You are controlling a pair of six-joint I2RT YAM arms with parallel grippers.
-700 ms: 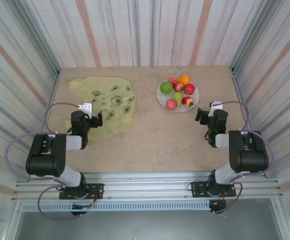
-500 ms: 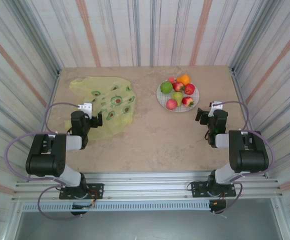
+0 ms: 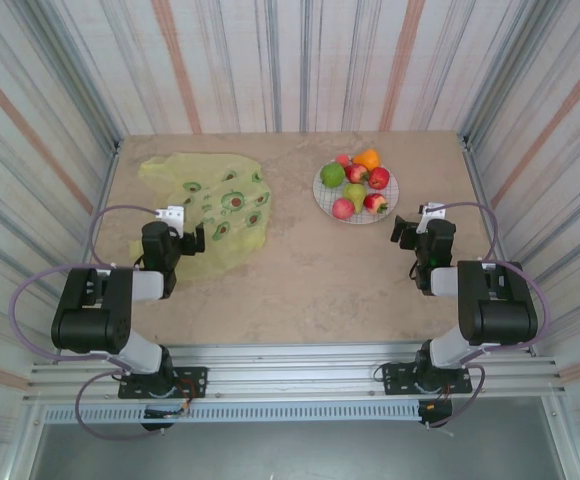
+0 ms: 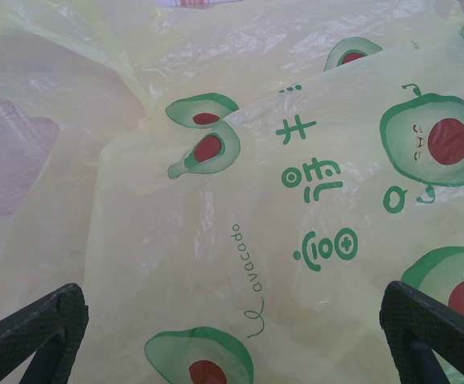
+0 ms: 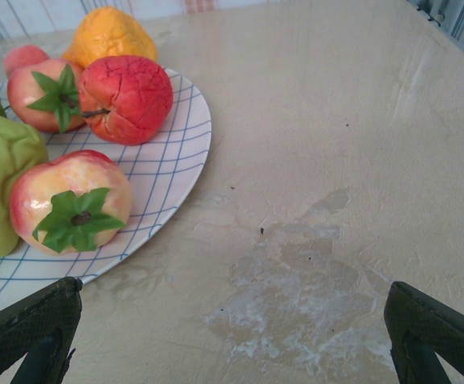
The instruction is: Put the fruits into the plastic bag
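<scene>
Since the plastic bag (image 3: 215,205) is thin, crinkled film lying slack and nearly flat on the left half of the table (image 3: 300,280), it should weigh almost nothing, slide or bunch up under any push, and offer no stiff edge to take. A pinch on a raised fold or on a single layer at the mouth looks the best hold, though the left wrist view does not show where the mouth lies among the overlapping layers. The fruits (image 3: 356,185) sit piled together on a white grid-patterned plate (image 3: 322,196) at the far right of the table, well apart from the bag. They look small, round and light. The red apple (image 5: 126,98) has a cracked, matte skin that suggests soft foam rather than real fruit, so it should give a little under the fingers and grip well. Each is best taken across its widest part, starting with one at the plate's edge, such as the pale red apple (image 5: 70,200), since the neighbours touch and could roll. The left gripper (image 4: 232,332) stands fully spread over the near part of the bag with nothing between its fingers; whether its tips touch the film cannot be told. The right gripper (image 5: 232,332) is likewise spread wide and empty, over bare table just beside the plate's near rim.
</scene>
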